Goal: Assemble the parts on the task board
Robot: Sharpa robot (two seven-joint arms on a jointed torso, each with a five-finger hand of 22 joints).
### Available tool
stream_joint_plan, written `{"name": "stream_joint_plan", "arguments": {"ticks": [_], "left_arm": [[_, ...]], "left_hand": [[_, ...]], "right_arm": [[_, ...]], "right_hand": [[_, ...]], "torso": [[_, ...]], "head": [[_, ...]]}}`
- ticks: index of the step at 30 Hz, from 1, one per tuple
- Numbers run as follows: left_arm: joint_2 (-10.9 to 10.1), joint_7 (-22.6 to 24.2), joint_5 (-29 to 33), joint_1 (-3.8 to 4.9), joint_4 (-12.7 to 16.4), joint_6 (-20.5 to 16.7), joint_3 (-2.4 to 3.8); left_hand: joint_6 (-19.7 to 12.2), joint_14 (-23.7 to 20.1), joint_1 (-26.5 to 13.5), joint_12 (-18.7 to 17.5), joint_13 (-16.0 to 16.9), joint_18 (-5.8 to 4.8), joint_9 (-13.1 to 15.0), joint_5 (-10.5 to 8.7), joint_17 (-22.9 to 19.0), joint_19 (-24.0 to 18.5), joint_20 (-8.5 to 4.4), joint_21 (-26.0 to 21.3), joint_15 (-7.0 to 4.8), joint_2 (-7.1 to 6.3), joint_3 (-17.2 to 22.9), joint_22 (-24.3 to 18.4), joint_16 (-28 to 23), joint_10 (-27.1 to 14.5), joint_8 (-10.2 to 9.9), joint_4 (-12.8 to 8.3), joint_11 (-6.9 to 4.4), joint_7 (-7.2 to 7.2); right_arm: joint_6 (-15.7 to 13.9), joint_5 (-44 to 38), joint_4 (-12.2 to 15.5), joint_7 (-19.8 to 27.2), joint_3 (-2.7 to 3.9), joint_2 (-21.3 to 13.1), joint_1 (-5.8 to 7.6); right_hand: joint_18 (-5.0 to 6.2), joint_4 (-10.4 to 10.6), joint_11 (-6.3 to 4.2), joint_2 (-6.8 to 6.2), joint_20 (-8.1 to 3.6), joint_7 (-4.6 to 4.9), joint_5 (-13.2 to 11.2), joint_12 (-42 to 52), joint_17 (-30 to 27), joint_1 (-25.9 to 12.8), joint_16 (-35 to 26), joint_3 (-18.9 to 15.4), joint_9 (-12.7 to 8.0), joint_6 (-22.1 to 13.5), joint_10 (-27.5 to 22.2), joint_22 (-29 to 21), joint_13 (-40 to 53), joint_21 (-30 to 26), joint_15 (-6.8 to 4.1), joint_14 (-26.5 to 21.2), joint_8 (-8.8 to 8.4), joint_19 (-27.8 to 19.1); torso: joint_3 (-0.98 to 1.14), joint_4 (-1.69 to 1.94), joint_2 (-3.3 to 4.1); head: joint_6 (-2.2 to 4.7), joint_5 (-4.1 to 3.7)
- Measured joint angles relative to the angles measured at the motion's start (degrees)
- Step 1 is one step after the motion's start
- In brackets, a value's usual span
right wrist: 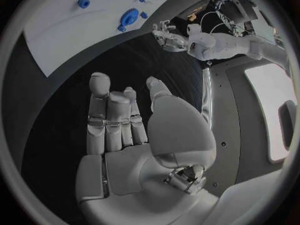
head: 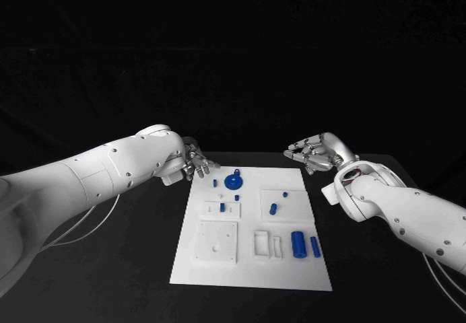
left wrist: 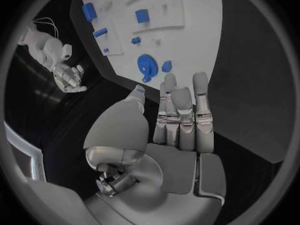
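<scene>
Both hands hold nothing, fingers apart: left hand (head: 191,163) near the round blue part (head: 233,181), right hand (head: 318,152) beside the task board (head: 248,269). No part is picked yet; next, I think, the left hand must reach down and grab the small blue block left of the round part.

Left hand (head: 191,163) and right hand (head: 318,152) hover empty

We saw two smooth white arms dotted with small dark screws, thin pale cables trailing beneath them, each ending in a silver, segmented robot hand (head: 192,163) (head: 318,152).
</scene>
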Motion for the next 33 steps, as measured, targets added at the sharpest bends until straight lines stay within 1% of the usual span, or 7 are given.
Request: {"name": "stream_joint_plan", "arguments": {"ticks": [3, 7, 8, 12, 20, 24, 33], "left_arm": [[0.66, -0.10, -0.70, 0.00, -1.52, 3.02, -0.02], [1.35, -0.10, -1.14, 0.00, -2.76, 6.07, -0.03], [1.54, -0.09, -1.16, 0.01, -3.04, 6.77, -0.04], [2.08, 0.05, -1.11, 0.01, -3.88, 8.43, -0.06], [3.05, 0.26, -0.86, 0.00, -5.38, 10.06, -0.13], [3.38, 0.34, -0.74, 0.00, -6.03, 10.33, -0.19], [3.62, 0.39, -0.66, -0.01, -7.01, 10.44, -0.28]], "left_hand": [[-0.20, -0.24, -1.09, 1.59, 0.74, 0.00, 2.88, 0.00, 0.00, -0.12, -0.12, 0.39, 0.06, -1.33, 1.90, 0.00, 0.39, 0.00, -0.02, 0.02, 0.00, -0.20], [-0.20, -0.65, -1.15, 2.71, 1.13, -0.01, 4.94, 0.00, -0.39, -0.22, -0.19, 0.66, 0.06, -1.39, 2.32, -0.01, 0.50, -0.01, -1.13, -0.37, 0.00, -0.20], [-0.20, -0.65, -1.15, 3.13, 1.25, -0.01, 5.65, 0.00, -0.62, -0.36, -0.06, 0.66, 0.07, -1.39, 2.26, -0.01, 0.80, -0.27, -1.67, -0.76, -0.26, -0.20], [-0.20, -0.65, -1.49, 3.34, 1.25, -0.01, 6.42, 0.00, -0.85, -0.44, 0.03, 0.69, 0.06, -1.73, 2.46, -0.01, 0.89, -0.31, -2.23, -0.57, -0.29, -0.20], [-0.20, -0.97, -1.72, 3.70, 1.25, -0.01, 7.97, 0.12, -1.35, -0.44, 0.03, 1.13, 0.17, -2.49, 3.30, -0.02, 1.37, -0.51, -2.94, 0.50, -0.48, -0.20], [-0.20, -1.07, -1.69, 3.94, 1.24, -0.01, 9.81, 4.16, -1.60, -0.63, -0.02, 1.12, 0.07, -2.52, 3.07, -0.02, 1.37, -0.86, -2.94, -0.43, -0.35, -0.20], [-0.20, -1.27, -1.69, 4.37, 1.24, -0.01, 11.36, 3.87, -2.00, -0.85, 0.03, 1.52, 0.27, -2.51, 3.38, -0.03, 1.78, -0.96, -3.27, -0.12, -0.45, -0.20]], "right_arm": [[0.01, 0.00, 0.12, -0.01, 0.00, 0.06, 0.00], [0.01, 0.00, 0.26, -0.03, 0.00, 0.10, 0.00], [0.01, 0.00, 0.28, -0.03, 0.00, 0.12, 0.00], [0.01, -0.01, 0.38, -0.05, 0.00, 0.17, 0.00], [0.01, -0.04, 0.53, -0.07, 0.00, 0.28, 0.00], [0.01, -0.04, 0.65, -0.08, 0.00, 0.32, 0.00], [0.00, -0.06, 0.86, -0.09, 0.00, 0.28, 0.01]], "right_hand": [[0.00, 0.00, 0.00, 0.00, 0.00, 0.00, 0.23, 0.00, 0.00, 0.00, 0.00, 0.00, 0.00, 0.00, 0.00, 0.00, 0.00, 0.00, 0.00, 0.00, 0.00, 0.00], [0.00, 0.15, 0.00, 0.00, 0.00, -0.19, 0.61, 0.00, -0.03, 0.00, 0.00, 0.15, 0.00, -0.21, 0.00, 0.00, 0.00, 0.00, 0.00, 0.00, 0.00, 0.00], [0.00, 0.16, 0.00, 0.00, 0.00, -0.18, 0.61, 0.00, -0.03, 0.00, 0.00, 0.16, 0.00, -0.22, 0.00, 0.00, 0.00, 0.00, 0.00, 0.00, 0.00, 0.00], [0.00, 0.16, 0.00, 0.00, 0.00, -0.18, 0.61, 0.00, -0.03, 0.00, 0.00, 0.16, 0.00, -0.22, 0.00, 0.00, 0.01, 0.00, 0.00, 0.00, 0.00, 0.00], [0.00, 0.16, 0.00, 0.00, 0.00, -0.18, 0.89, 0.00, -0.03, 0.00, 0.00, 0.16, 0.01, -0.21, 0.00, 0.00, -0.05, 0.00, 0.00, 0.00, 0.00, 0.00], [0.00, 0.16, 0.00, 0.00, 0.00, -0.19, 0.88, 0.00, -0.03, 0.00, 0.00, 0.16, 0.01, -0.21, 0.00, 0.00, -0.05, 0.00, 0.00, 0.00, 0.00, 0.00], [0.00, 0.16, 0.00, 0.00, 0.00, -0.19, 0.88, 0.00, -0.03, 0.00, 0.00, 0.16, 0.01, -0.20, 0.00, 0.01, -0.05, 0.00, 0.00, 0.00, 0.00, 0.00]], "torso": [[0.03, -0.15, 0.17], [0.07, -0.34, 0.38], [0.07, -0.37, 0.42], [0.12, -0.62, 0.64], [0.16, -1.07, 1.04], [0.18, -1.22, 1.21], [0.19, -1.52, 1.63]], "head": [[0.12, 0.08], [0.27, 0.16], [0.28, 0.17], [0.30, 0.19], [0.48, 0.27], [0.53, 0.31], [0.63, 0.15]]}}
